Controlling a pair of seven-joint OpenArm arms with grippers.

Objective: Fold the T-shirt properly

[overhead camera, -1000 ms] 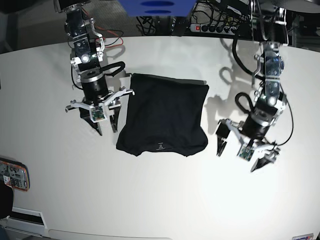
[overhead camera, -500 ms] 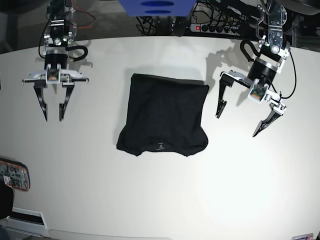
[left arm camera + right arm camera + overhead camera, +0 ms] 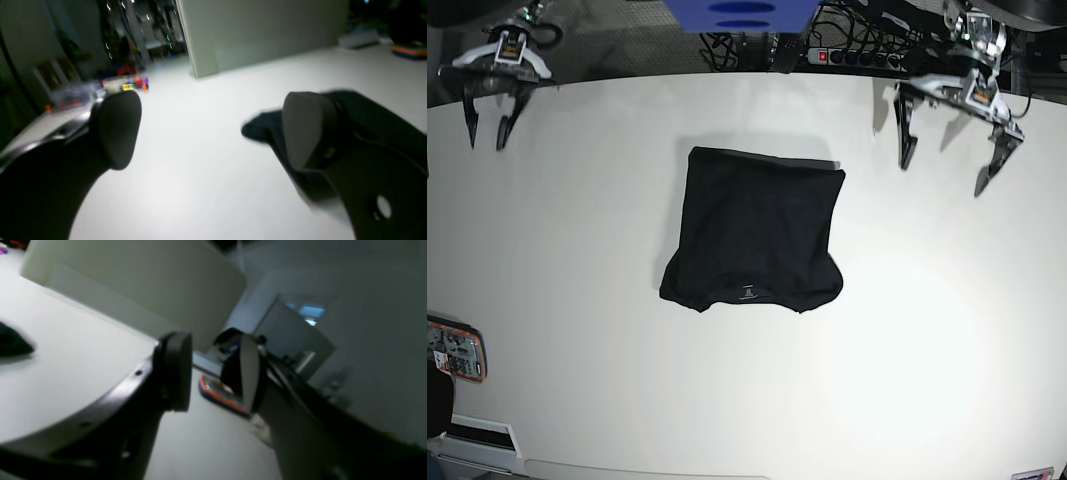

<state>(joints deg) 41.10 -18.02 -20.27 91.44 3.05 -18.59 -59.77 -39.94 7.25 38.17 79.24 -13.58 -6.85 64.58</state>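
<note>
- White worktop (image 3: 907, 340) fills the base view, with cables and a power strip (image 3: 857, 55) along its far edge.
- T-shirt (image 3: 755, 230) lies folded into a compact dark block near the middle, its neck label (image 3: 748, 293) facing the near edge.
- Left tool (image 3: 950, 132) hangs above the far corner, jaws spread wide, holding nothing.
- Right tool (image 3: 487, 115) hangs over the opposite far corner, jaws parted by a narrow gap, empty.
- An orange-edged device (image 3: 454, 350) sits at the near side.

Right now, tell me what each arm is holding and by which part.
Nothing is held. The left gripper and right gripper both hang open above the table, well clear of the folded T-shirt.
</note>
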